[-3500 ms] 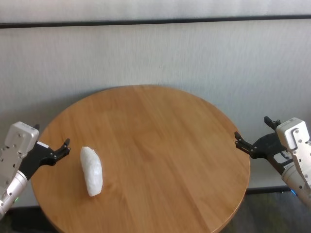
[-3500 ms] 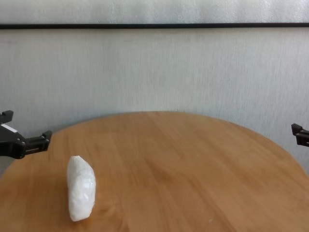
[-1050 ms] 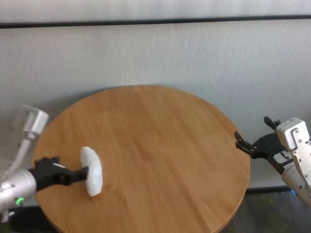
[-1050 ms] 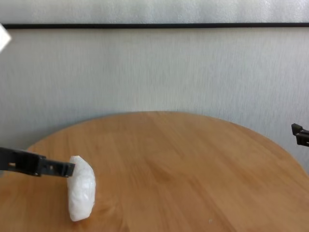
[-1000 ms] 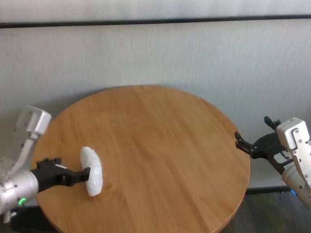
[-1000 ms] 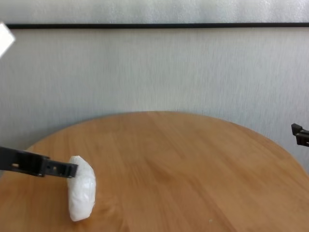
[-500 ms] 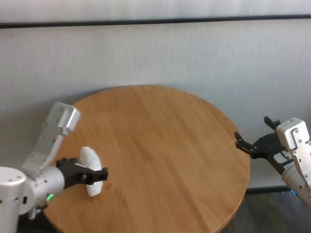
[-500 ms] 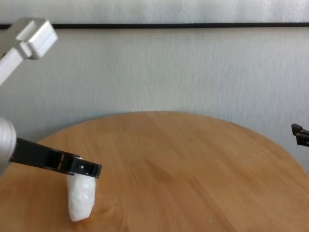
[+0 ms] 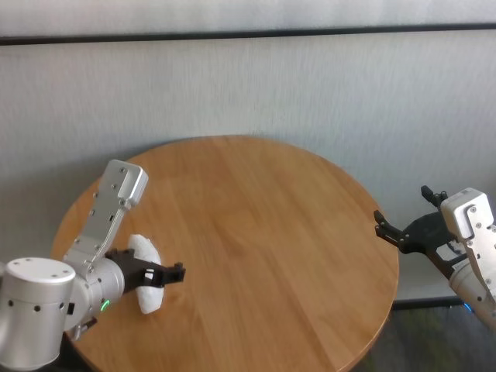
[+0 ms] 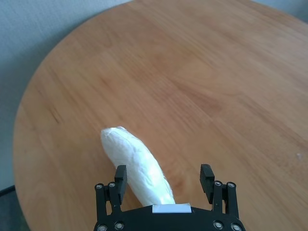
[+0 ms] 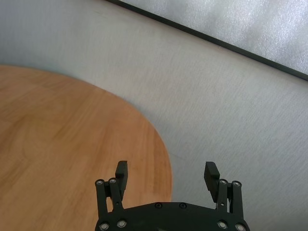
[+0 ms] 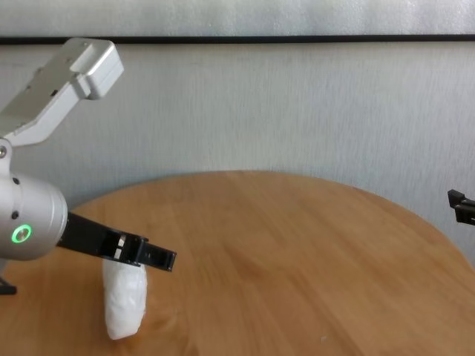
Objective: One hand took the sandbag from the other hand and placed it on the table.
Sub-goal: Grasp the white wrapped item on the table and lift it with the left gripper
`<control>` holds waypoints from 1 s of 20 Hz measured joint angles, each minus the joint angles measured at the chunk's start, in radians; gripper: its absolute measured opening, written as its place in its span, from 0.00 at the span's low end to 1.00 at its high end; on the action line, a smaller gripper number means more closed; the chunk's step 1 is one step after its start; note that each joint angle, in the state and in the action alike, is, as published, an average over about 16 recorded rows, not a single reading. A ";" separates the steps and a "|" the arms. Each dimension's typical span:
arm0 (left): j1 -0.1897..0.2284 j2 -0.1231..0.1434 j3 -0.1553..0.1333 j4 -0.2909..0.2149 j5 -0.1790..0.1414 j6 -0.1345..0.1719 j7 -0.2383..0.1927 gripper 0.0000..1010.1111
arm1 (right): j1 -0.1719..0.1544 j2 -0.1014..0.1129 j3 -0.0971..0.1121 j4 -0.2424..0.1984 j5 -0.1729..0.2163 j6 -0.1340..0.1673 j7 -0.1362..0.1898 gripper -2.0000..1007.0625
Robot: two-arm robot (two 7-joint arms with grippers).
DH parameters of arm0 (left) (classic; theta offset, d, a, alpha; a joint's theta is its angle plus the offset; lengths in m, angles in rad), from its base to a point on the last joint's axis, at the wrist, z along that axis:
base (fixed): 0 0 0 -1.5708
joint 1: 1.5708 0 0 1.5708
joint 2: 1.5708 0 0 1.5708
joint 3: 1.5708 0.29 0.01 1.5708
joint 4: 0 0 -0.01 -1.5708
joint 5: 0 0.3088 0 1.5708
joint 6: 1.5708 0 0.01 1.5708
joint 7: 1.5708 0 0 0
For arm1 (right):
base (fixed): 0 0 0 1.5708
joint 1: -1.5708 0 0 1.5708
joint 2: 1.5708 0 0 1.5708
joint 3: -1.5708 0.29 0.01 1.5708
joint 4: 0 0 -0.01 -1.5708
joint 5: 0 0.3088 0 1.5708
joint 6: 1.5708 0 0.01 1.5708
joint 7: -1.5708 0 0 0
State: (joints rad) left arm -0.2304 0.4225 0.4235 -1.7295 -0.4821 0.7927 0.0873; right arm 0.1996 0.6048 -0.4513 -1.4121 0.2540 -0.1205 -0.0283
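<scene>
The white crinkled sandbag [image 9: 149, 298] lies on the left part of the round wood-grain table [image 9: 271, 201]. It also shows in the chest view [image 12: 125, 305] and the left wrist view [image 10: 130, 151]. My left gripper [image 9: 172, 273], with the green light, is open and hovers just over the bag. In the left wrist view the bag lies below the open jaws [image 10: 163, 173], nearer one finger, and is not gripped. My right gripper [image 9: 401, 205], on the blue-light wrist, is open and empty beyond the table's right edge, and shows open in its wrist view [image 11: 166, 167].
A pale grey wall with a dark horizontal strip [image 9: 248, 34] stands behind the table. The table's far right rim [image 11: 161, 144] lies just ahead of my right gripper. Only the sandbag lies on the tabletop.
My left arm has swung in over the table and its open gripper has moved rightward across the sandbag. The sandbag has stayed in place. The right arm has not moved.
</scene>
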 joint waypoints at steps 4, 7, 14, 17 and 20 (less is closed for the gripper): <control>-0.011 -0.030 0.000 0.035 0.018 0.006 0.023 0.99 | 0.000 0.000 0.000 0.000 0.000 0.000 0.000 0.99; -0.017 -0.047 0.000 0.061 0.030 0.007 0.036 0.99 | 0.000 0.000 0.000 0.000 0.000 0.000 0.000 0.99; -0.033 -0.077 0.002 0.125 0.056 0.003 0.046 0.99 | 0.000 0.000 0.000 0.000 0.000 0.000 0.000 0.99; -0.042 -0.088 0.003 0.152 0.065 0.001 0.045 0.99 | 0.000 0.000 0.000 0.000 0.000 0.000 0.000 0.99; -0.051 -0.098 0.005 0.178 0.075 -0.004 0.043 0.99 | 0.000 0.000 0.000 0.000 0.000 0.000 0.000 0.99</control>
State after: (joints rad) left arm -0.2813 0.3242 0.4283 -1.5515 -0.4067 0.7886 0.1304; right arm 0.1996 0.6048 -0.4513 -1.4120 0.2540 -0.1205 -0.0282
